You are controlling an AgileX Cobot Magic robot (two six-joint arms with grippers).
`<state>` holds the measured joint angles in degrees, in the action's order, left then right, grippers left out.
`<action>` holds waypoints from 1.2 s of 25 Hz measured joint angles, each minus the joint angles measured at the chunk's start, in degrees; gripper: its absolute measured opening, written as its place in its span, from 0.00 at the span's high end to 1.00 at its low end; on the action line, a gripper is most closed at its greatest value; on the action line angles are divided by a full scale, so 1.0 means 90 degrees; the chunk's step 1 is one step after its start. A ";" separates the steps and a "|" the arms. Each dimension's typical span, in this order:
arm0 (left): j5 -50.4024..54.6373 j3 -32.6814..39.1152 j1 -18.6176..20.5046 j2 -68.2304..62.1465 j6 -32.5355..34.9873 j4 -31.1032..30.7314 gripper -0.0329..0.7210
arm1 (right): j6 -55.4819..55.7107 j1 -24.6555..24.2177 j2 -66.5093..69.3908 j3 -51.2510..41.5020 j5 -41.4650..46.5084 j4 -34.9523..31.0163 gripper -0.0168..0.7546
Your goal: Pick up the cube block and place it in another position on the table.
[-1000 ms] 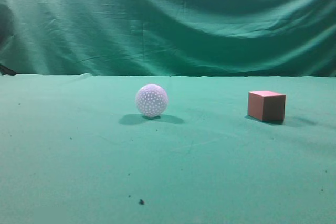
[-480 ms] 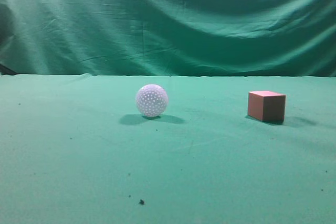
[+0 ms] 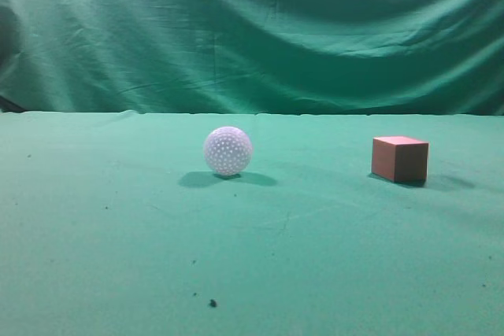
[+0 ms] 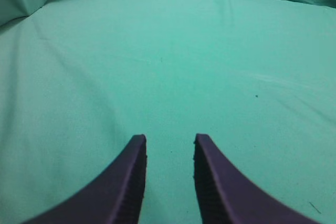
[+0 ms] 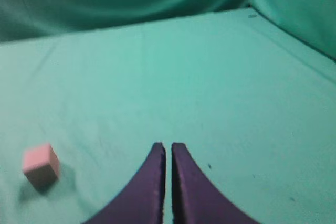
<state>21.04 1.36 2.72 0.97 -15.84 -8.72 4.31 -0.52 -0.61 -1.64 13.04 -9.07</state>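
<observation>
Cube block (image 3: pixel 400 159): reddish-brown sides, paler pink top, plain, sits flat on table (image 3: pixel 252 257), well right of white dimpled ball (image 3: pixel 227 150), untouched | Right gripper (image 5: pixel 167 153): fingers nearly together, empty, cube off to its left, likely awaiting approach | Left gripper (image 4: pixel 169 145): fingers apart, empty, over bare cloth, cube unseen there.

Soft light is falling from above on the bench (image 3: pixel 118 234). The ball (image 3: pixel 227 150) is throwing a faint shadow toward nine o'clock, the cube block (image 3: pixel 399 159) toward three o'clock. The right wrist picture is looking washed out and blurry, with the cloth glowing pale green.
</observation>
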 joint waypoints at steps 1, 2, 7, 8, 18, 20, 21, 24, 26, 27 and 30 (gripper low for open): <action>0.0000 0.0000 0.0000 0.0000 0.0000 0.0000 0.61 | 0.0144 0.0000 0.0000 0.0000 -0.0373 -0.0291 0.98; 0.0000 0.0000 0.0000 0.0000 0.0000 0.0000 0.61 | 0.0227 0.0000 0.0000 -0.0003 -0.0867 -0.0550 0.98; 0.0000 0.0000 0.0000 0.0000 0.0000 0.0000 0.61 | 0.0176 0.0000 0.0000 0.0124 -0.2529 -0.0776 0.98; 0.0000 0.0000 0.0000 0.0000 0.0000 0.0000 0.61 | 0.0058 0.0000 0.0000 0.0324 -0.2446 -0.0786 0.98; 0.0000 0.0000 0.0000 0.0000 0.0000 0.0000 0.61 | -0.0599 0.0000 0.2634 0.2764 0.0521 -0.0860 0.98; 0.0000 0.0000 0.0000 0.0000 0.0000 0.0000 0.61 | -0.0694 0.0026 0.3110 0.2960 0.0974 -0.0860 0.98; 0.0000 0.0000 0.0000 0.0000 0.0000 0.0000 0.61 | -0.0891 0.0106 0.3353 0.3077 0.1200 -0.0860 0.98; 0.0000 0.0000 0.0000 0.0000 0.0000 0.0000 0.61 | -0.1656 0.0436 0.4195 0.3659 0.2300 -0.0848 0.98; 0.0000 0.0000 0.0000 0.0000 0.0000 0.0000 0.61 | -0.1885 0.0731 0.4932 0.4195 0.3140 -0.0795 0.98; 0.0000 0.0000 0.0000 0.0000 0.0000 0.0000 0.61 | -0.1962 0.0880 0.5236 0.4405 0.3491 -0.0761 0.98; 0.0000 0.0000 0.0000 0.0000 0.0000 0.0000 0.61 | -0.1888 0.1575 0.6207 0.4913 0.3961 -0.0417 0.98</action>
<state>21.04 1.36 2.72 0.97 -15.84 -8.72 -12.68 13.65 55.26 42.57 48.68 -12.82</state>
